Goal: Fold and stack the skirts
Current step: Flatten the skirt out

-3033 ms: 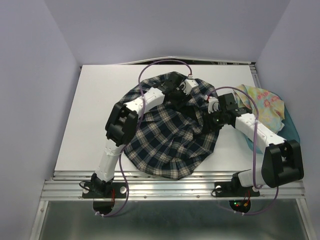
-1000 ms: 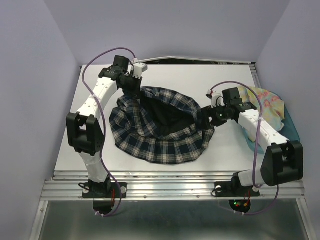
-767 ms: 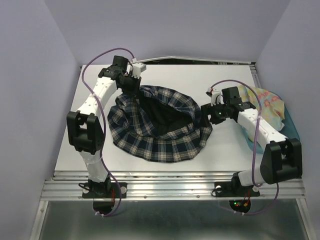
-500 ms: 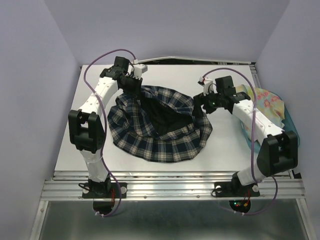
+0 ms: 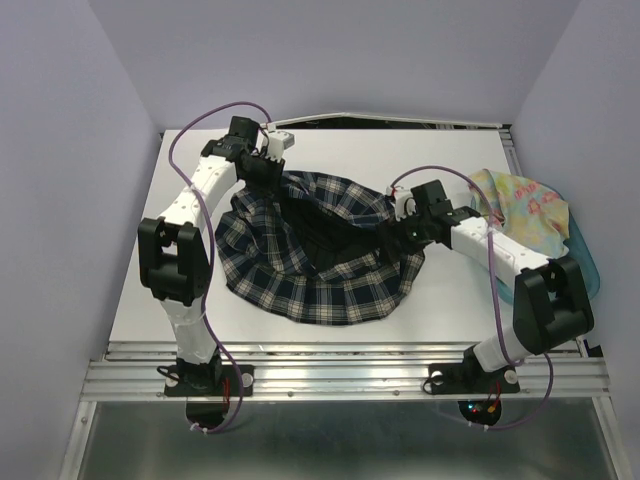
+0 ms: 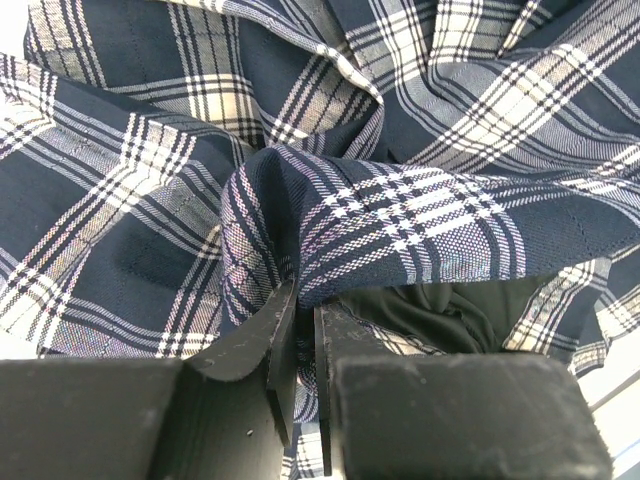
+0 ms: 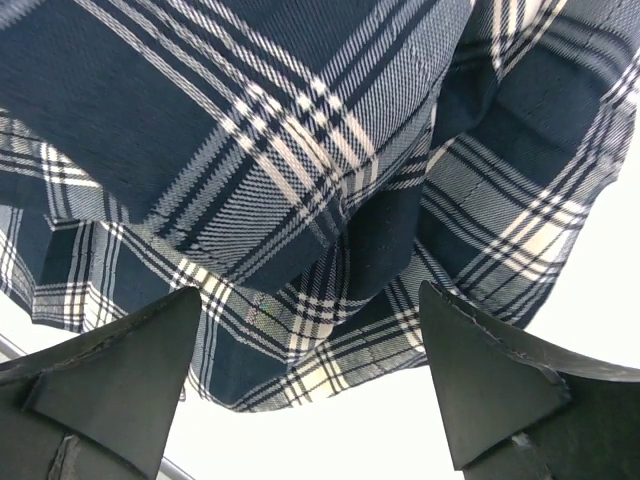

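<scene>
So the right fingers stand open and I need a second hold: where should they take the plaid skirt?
Probably the folded right edge of the plaid skirt, which lifts off the table as a thick ridge. Come in from the right, the fingers of the right gripper straddling it, opposite the pinch of the left gripper at the far-left edge.

Finding: no text, label, brand, number or sign is legible in any view. The pastel yellow-blue cloth skirt carries a pink printed motif, too small to tell whether it includes lettering. The dark navy plaid cloth skirt shows only woven white lines.
</scene>
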Controlling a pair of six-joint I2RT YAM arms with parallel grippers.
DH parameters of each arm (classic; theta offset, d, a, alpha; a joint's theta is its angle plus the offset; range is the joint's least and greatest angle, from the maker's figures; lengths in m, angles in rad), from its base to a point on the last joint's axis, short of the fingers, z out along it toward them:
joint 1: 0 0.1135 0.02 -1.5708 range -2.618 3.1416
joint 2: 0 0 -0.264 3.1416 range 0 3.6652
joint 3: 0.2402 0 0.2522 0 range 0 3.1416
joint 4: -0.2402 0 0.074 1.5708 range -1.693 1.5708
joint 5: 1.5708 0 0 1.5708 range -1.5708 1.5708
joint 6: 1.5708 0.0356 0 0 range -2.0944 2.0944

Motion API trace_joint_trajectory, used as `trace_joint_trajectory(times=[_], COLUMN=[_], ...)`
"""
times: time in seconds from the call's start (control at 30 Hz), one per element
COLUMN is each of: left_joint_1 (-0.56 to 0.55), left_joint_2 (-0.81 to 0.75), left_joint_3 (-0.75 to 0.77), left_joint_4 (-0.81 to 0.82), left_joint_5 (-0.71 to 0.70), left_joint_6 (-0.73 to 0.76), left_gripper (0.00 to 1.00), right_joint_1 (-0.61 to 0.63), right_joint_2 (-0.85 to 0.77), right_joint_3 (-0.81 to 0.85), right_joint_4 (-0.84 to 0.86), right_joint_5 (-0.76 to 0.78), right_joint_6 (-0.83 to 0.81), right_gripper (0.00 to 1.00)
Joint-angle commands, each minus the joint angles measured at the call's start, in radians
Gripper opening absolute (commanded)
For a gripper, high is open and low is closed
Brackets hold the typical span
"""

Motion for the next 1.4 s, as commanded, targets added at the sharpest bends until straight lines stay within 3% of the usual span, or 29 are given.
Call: trace_joint_trajectory(times=[0.0,0.33,0.53,0.8,0.93,1.03,1.13,1.23,1.37], left_joint_1=[0.022,0.083,0.104,0.138,0.152,0.155,0.158,0.16,0.16], left_joint_2=[0.02,0.085,0.106,0.117,0.126,0.117,0.114,0.111,0.103], left_joint_3=[0.006,0.042,0.039,0.049,0.047,0.041,0.038,0.035,0.035], left_joint_4=[0.028,0.048,0.057,0.066,0.063,0.062,0.054,0.051,0.046], left_joint_5=[0.012,0.047,0.074,0.081,0.081,0.073,0.068,0.065,0.064], left_joint_6=[-0.03,-0.072,-0.069,-0.069,-0.056,-0.047,-0.036,-0.033,-0.036], left_gripper=[0.2,0.18,0.17,0.16,0.15,0.15,0.15,0.15,0.15], right_joint_1=[0.023,0.063,0.074,0.143,0.152,0.152,0.152,0.152,0.152], right_joint_2=[-0.043,-0.026,0.011,0.071,0.075,0.08,0.066,0.072,0.083], right_joint_3=[-0.041,-0.047,-0.014,-0.012,-0.015,0.012,0.041,0.08,0.112], right_joint_4=[0.123,0.247,0.255,0.252,0.29,0.296,0.296,0.292,0.266], right_joint_5=[0.031,0.151,0.126,0.114,0.17,0.249,0.311,0.329,0.312], right_joint_6=[0.068,0.15,0.145,0.13,0.131,0.133,0.128,0.128,0.141], right_gripper=[0.93,0.77,0.68,0.63,0.44,0.35,0.38,0.58,0.57])
